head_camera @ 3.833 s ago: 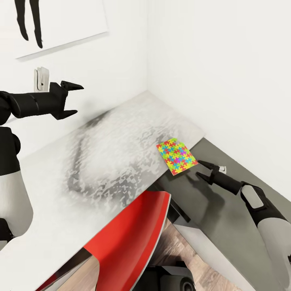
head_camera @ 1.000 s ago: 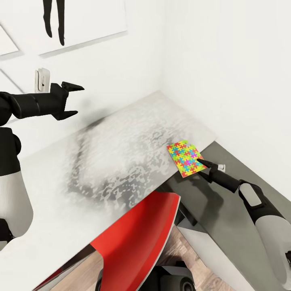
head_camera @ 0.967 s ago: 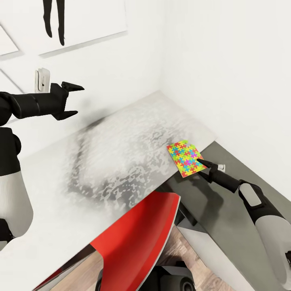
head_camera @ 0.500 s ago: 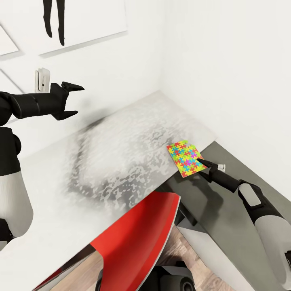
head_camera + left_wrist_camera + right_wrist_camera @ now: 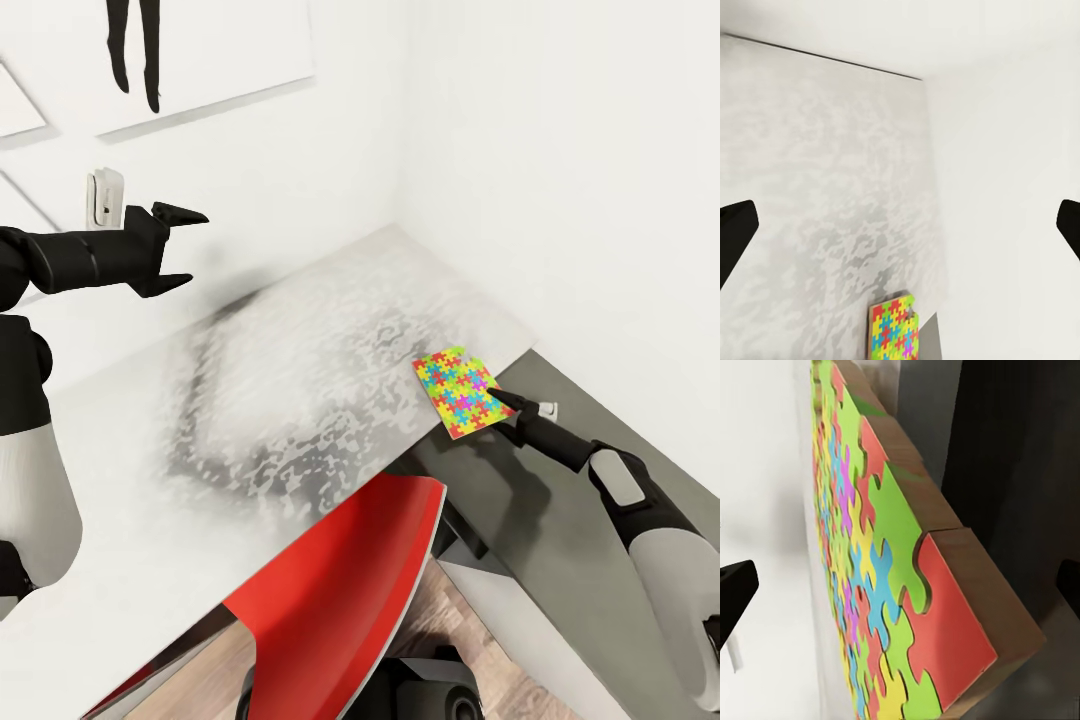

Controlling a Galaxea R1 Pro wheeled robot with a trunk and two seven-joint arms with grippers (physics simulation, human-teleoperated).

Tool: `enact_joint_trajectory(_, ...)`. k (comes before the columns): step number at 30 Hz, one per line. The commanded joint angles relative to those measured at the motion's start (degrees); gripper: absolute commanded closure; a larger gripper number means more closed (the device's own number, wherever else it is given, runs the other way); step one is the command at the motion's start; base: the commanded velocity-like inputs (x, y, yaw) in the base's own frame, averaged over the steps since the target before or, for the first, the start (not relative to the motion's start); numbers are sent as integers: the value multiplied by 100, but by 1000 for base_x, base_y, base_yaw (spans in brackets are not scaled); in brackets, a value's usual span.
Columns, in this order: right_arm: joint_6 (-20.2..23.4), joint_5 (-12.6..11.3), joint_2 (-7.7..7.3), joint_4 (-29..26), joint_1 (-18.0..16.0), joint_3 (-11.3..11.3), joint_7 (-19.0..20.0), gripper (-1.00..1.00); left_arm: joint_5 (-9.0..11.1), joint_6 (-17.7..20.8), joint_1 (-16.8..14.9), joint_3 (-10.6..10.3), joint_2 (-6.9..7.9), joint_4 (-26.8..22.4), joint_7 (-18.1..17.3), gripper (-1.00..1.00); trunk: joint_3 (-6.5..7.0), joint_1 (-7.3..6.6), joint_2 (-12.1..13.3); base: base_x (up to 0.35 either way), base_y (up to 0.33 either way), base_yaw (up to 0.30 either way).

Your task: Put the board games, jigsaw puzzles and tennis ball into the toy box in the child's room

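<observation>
One jigsaw puzzle, a thin rectangle of bright interlocking pieces, lies on the pale grey table with its corner hanging over the dark grey section. My right gripper is open at that overhanging edge, one finger above it. In the right wrist view the puzzle fills the gap between the two fingertips. My left gripper hangs open and empty in the air over the table's left part; its wrist view looks down on the puzzle from far off. The board games, tennis ball and toy box are out of view.
A red chair stands pushed against the table's front edge, between my arms. The white walls meet in a corner behind the table, with a black silhouette print. Wood-plank floor shows below.
Since 3.8 s ago the view has shifted and my right gripper has moved up to the puzzle's overhanging edge. Over the last second it has crept slightly forward. The left arm has not moved.
</observation>
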Motion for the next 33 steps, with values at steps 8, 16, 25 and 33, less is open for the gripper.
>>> enact_joint_trajectory(8, 31, -4, 9, -11, -22, -12, 7, -100, 44, 32, -6, 7, -1, 1, 54, -100, -7, 3, -9, 0, 0, 0)
enact_joint_trajectory(16, 31, -3, 88, -54, -28, -6, 7, 100, 44, 32, -6, 7, -1, -3, 54, -100, -7, 3, -9, 0, 0, 0)
enact_joint_trajectory(25, 36, -10, 98, -74, -29, 0, 13, 100, 44, 32, 23, 9, -1, -5, 54, -100, -7, 3, -9, 0, 0, 0)
enact_joint_trajectory(33, 37, -18, 77, -80, -16, -8, 28, 100, 59, 32, 104, 7, -1, -5, 54, -100, -7, 3, -9, 0, 0, 0)
